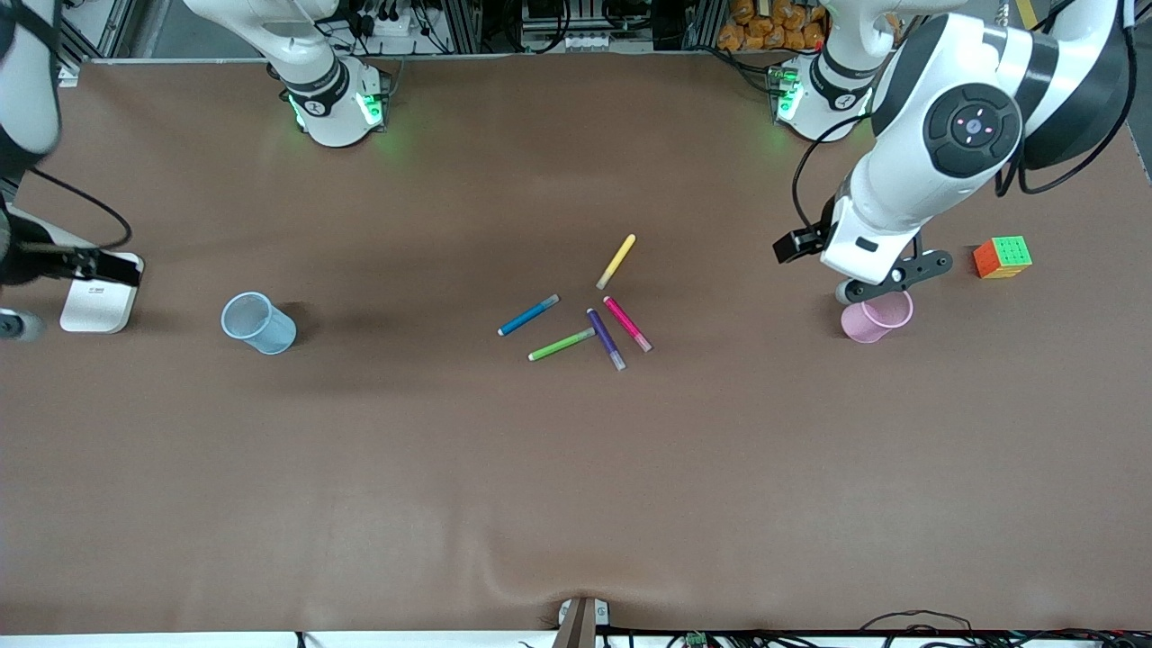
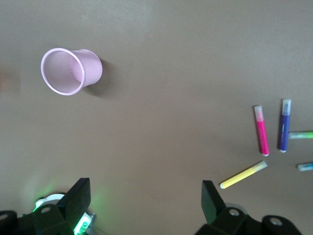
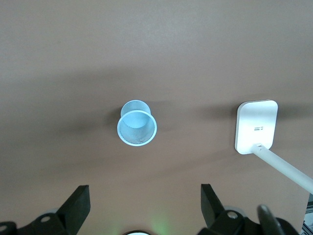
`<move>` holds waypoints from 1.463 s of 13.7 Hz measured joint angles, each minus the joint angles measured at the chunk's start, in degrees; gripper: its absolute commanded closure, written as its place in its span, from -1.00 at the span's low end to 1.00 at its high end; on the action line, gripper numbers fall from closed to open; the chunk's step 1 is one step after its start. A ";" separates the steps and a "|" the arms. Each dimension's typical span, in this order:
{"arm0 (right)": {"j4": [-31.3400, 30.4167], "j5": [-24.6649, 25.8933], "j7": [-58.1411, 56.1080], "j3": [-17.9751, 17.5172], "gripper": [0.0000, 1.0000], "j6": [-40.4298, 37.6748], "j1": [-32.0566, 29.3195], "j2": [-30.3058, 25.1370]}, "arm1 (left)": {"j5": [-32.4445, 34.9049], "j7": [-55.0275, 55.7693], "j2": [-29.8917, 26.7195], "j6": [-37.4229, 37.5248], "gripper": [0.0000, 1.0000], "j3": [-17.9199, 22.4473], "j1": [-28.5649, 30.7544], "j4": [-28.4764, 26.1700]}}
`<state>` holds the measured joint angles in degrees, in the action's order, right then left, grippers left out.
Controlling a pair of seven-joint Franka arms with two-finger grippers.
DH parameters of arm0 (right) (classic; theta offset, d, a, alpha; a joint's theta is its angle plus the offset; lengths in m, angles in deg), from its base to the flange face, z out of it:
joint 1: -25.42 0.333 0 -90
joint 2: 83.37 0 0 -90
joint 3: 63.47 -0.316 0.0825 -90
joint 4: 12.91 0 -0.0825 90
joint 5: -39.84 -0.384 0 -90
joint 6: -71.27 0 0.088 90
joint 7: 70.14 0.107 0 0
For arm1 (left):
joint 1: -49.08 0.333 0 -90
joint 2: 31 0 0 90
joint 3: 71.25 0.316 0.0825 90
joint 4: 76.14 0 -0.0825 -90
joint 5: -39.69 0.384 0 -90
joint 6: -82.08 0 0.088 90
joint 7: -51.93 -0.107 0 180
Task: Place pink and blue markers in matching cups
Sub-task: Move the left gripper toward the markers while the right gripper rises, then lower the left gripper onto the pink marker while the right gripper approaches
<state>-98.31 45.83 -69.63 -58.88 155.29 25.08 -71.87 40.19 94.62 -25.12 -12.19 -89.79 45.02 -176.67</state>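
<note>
The pink marker [image 1: 627,324] [image 2: 261,136] and the blue marker [image 1: 528,315] [image 2: 305,167] lie flat in a loose cluster of pens at mid-table. Toward the left arm's end stands the pale pink cup [image 1: 877,317] [image 2: 71,71], upright. The pale blue cup [image 1: 258,323] [image 3: 137,128] stands toward the right arm's end. My left gripper [image 2: 145,188] hangs open and empty over the bare table beside the pink cup. High over the table beside the blue cup, my right gripper [image 3: 145,193] is also open and empty.
A yellow pen [image 1: 616,261], a green pen [image 1: 562,344] and a dark purple pen [image 1: 606,338] lie among the markers. A colour cube [image 1: 1002,256] sits past the pink cup. A white stand base [image 1: 99,301] [image 3: 256,126] rests at the right arm's end.
</note>
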 measured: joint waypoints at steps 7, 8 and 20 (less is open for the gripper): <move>0.36 -0.35 4.80 -0.50 -1.00 -3.75 0.15 -0.16 | -0.90 6.39 3.37 -4.02 -1.00 -0.09 -0.66 1.14; 0.30 -1.39 5.01 -0.63 -1.00 -4.10 0.22 -0.16 | -1.40 7.97 4.21 -5.20 -1.00 -0.15 -1.04 1.14; -7.49 -9.49 23.35 -1.28 -1.00 -1.59 4.10 -4.04 | -13.60 13.59 18.43 -11.67 -1.00 -0.28 -3.85 1.42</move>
<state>-105.80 36.33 -46.28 -60.16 153.71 29.18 -75.91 26.60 108.20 -6.69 -23.85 -90.07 41.17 -175.25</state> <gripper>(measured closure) 0.000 0.000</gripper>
